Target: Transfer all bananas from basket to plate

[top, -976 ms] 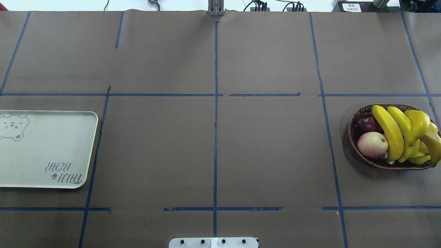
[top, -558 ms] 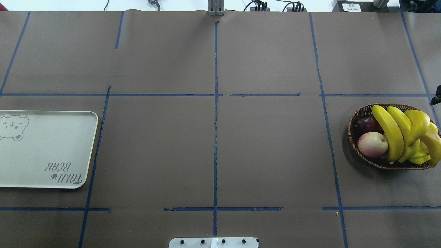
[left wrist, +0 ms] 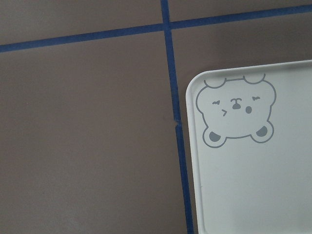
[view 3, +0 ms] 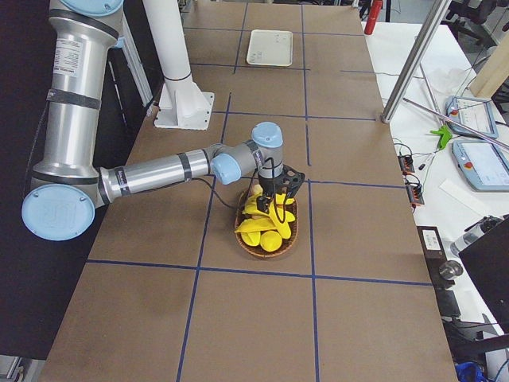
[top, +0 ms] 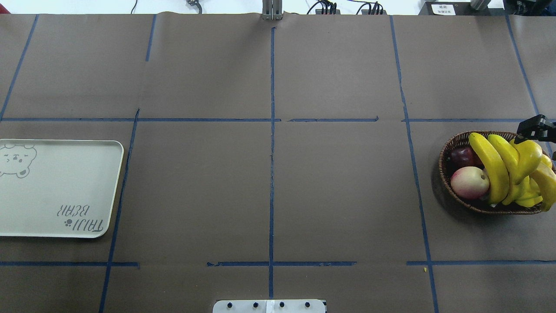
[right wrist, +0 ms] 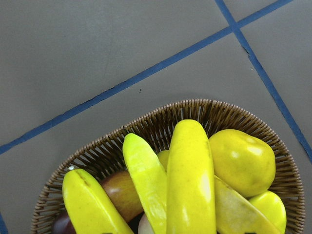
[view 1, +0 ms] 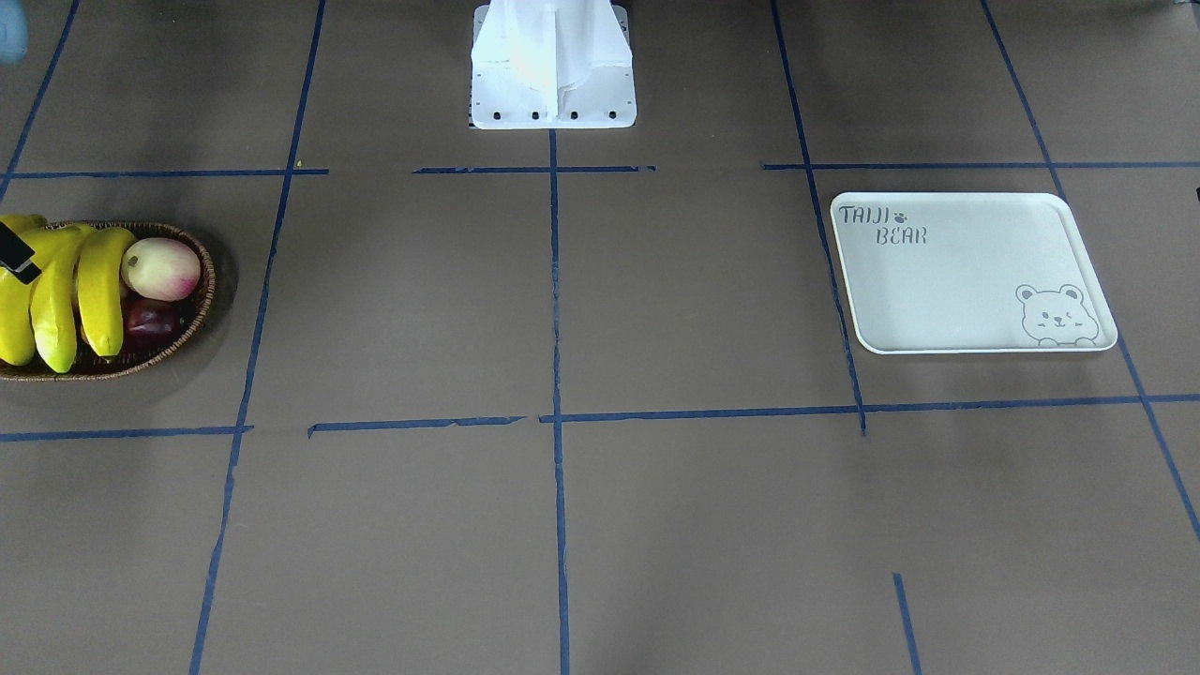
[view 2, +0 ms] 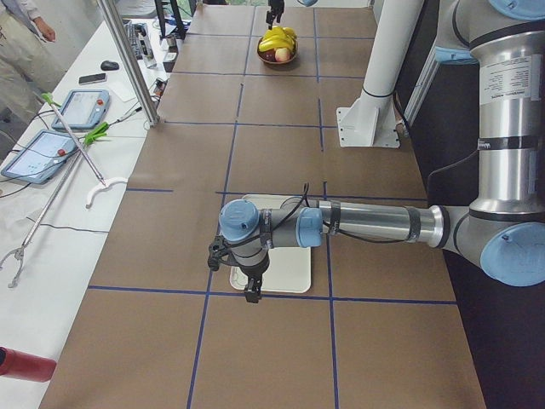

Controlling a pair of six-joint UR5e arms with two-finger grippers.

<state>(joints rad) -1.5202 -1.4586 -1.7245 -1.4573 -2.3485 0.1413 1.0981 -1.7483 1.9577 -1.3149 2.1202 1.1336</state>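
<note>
The plate [top: 65, 187] lies at the left end of the table [top: 339, 195] and the basket [top: 447, 150] at the right end, well apart; the robot's base [top: 269, 306] sits between them at the near edge; the bananas [top: 493, 167] lie side by side in the basket, filling its middle and right; a round fruit [top: 469, 182] sits in its left part, touching the nearest banana, with a smaller fruit [top: 461, 155] just behind it; the right gripper [top: 536, 129] hangs over the basket's far right rim; the left gripper [view 2: 249, 287] hangs over the plate's outer end.
</note>
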